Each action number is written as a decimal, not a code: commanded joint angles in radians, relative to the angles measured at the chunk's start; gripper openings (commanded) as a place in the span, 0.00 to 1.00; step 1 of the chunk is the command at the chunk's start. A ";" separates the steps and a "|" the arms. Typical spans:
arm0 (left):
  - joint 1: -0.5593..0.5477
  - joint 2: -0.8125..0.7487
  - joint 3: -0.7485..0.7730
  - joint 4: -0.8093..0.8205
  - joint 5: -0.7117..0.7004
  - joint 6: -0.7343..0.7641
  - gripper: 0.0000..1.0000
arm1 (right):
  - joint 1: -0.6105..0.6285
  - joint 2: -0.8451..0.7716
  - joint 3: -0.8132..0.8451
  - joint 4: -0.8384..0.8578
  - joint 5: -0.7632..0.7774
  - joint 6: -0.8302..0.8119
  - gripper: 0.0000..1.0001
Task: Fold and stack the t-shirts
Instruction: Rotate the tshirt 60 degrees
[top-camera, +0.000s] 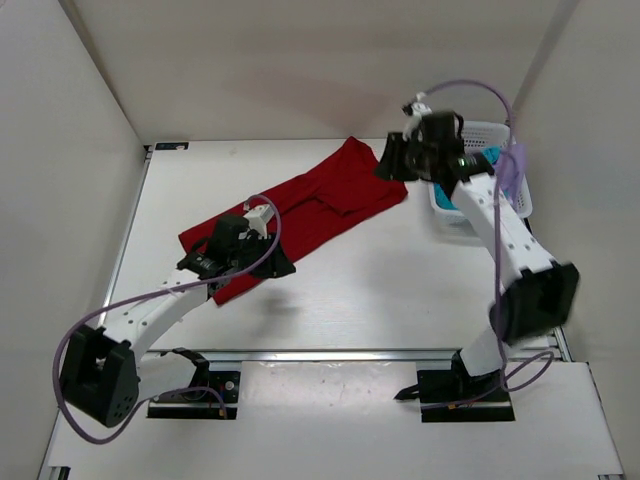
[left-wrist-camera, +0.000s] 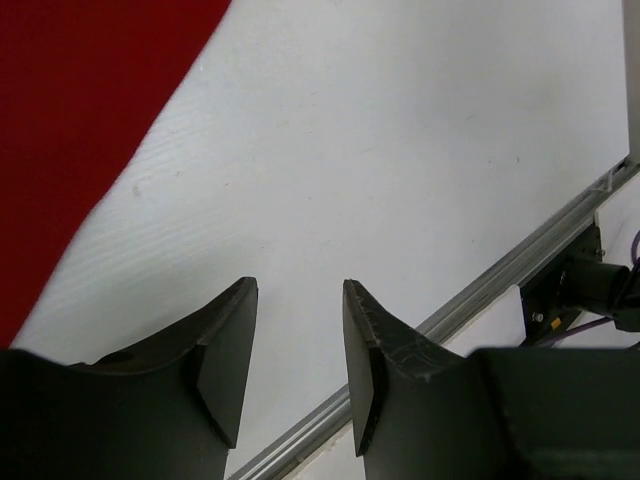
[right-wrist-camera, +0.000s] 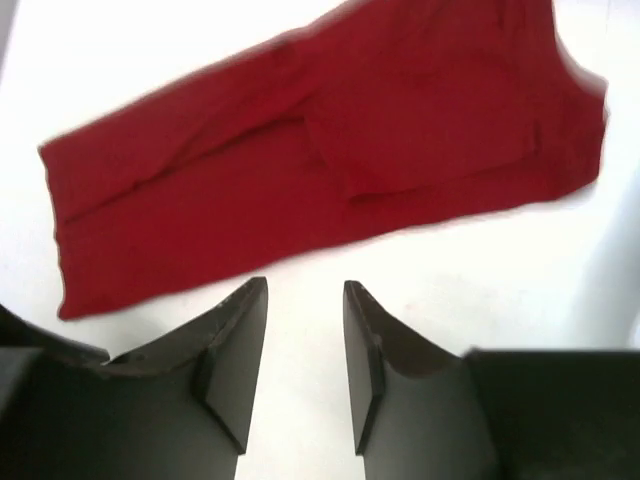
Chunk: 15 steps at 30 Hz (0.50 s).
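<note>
Plain pale walls (top-camera: 300, 60) are closing in the scene on the left, far and right sides; they are bare and evenly lit. Below them the white table (top-camera: 380, 290) is filling the floor of the enclosure; its surface is looking matte and faintly scuffed, and a metal rail (top-camera: 350, 354) is running along its near edge. The red t-shirt (top-camera: 320, 205) is lying flat across the middle of the table; it is stretching on a slant from the left half towards the far edge, with one part folded over itself. A white mesh basket (top-camera: 522, 200) is sitting at the far right corner; teal-blue cloth (top-camera: 478, 158) is showing inside it. The right claw (top-camera: 392, 160) is hovering between the basket and the far end of the red shirt; its fingers are standing apart with nothing between them. The left claw (top-camera: 283, 268) is hanging over bare table just beside the shirt's near end; its fingers (left-wrist-camera: 230, 340) are likewise standing apart and gripping nothing.
</note>
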 joint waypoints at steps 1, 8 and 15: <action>0.064 -0.131 -0.045 0.008 0.028 0.012 0.50 | 0.047 -0.200 -0.461 0.413 -0.001 0.175 0.35; 0.075 -0.161 0.009 -0.058 0.022 0.055 0.51 | 0.383 -0.016 -0.810 0.917 0.076 0.448 0.39; 0.096 -0.192 -0.011 -0.072 0.006 0.061 0.50 | 0.521 0.166 -0.719 0.981 0.312 0.531 0.41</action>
